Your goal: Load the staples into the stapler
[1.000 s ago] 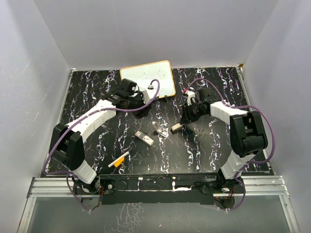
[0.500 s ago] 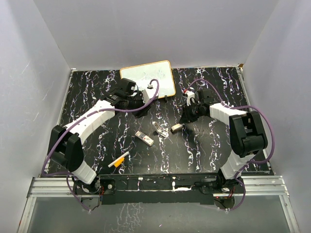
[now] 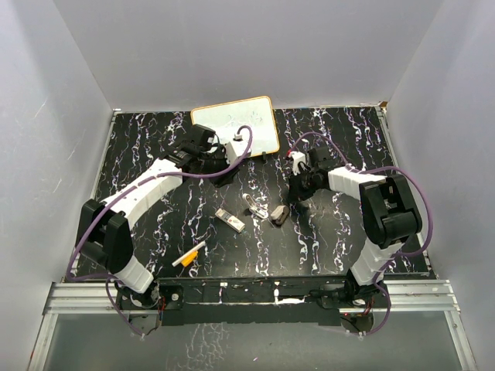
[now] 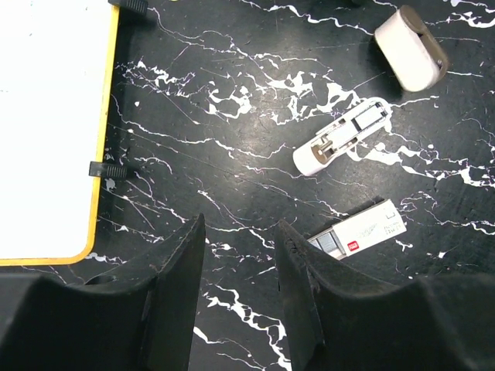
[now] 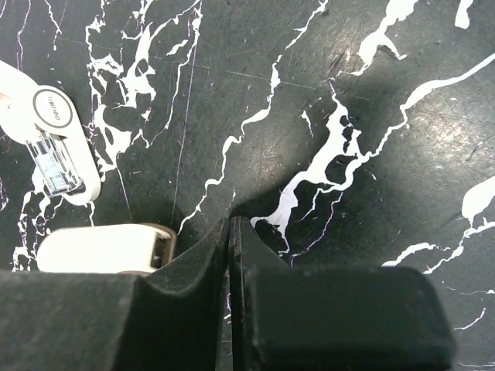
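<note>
The white stapler body (image 3: 254, 206) lies open on the black marbled table; it also shows in the left wrist view (image 4: 344, 137) and the right wrist view (image 5: 54, 139). A white-and-brown stapler piece (image 3: 279, 215) lies just right of it, and shows in both wrist views (image 4: 410, 58) (image 5: 100, 249). The staples (image 3: 230, 220), a flat white pack with a grey strip (image 4: 360, 236), lie left of the stapler. My left gripper (image 3: 224, 176) (image 4: 240, 239) is open and empty, above and left of the pack. My right gripper (image 3: 292, 195) (image 5: 232, 224) is shut on nothing, beside the white-and-brown piece.
A yellow-framed whiteboard (image 3: 236, 124) (image 4: 46, 131) lies at the back centre with black clips along its edge. An orange-and-white marker pen (image 3: 189, 255) lies near the front left. Grey walls enclose the table on three sides.
My right gripper has moved down towards the table. The white-and-brown piece has shifted towards the front and turned. The left arm has barely moved.
</note>
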Robot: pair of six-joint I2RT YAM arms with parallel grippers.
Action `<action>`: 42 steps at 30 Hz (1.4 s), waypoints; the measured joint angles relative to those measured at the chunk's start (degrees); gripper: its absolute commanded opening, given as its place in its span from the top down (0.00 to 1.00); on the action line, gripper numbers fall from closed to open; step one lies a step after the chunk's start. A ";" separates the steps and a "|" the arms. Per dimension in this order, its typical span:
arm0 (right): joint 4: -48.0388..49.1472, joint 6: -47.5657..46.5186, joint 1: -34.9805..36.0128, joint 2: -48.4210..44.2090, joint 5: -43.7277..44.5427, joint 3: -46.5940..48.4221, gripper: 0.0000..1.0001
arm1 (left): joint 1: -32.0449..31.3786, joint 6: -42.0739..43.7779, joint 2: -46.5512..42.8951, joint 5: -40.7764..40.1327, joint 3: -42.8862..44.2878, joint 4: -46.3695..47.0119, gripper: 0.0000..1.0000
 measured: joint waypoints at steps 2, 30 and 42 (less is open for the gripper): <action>-0.37 -0.04 0.15 -0.11 0.42 0.20 0.90 | 0.15 0.04 0.00 -0.04 0.00 0.02 0.60; -13.07 -25.79 1.22 -2.95 -9.75 4.46 0.21 | 4.90 -1.33 -3.08 -0.15 -3.45 1.09 0.59; -12.76 -27.50 3.17 1.79 -11.91 5.40 0.32 | 5.81 -1.53 -3.45 0.11 -3.45 1.44 0.59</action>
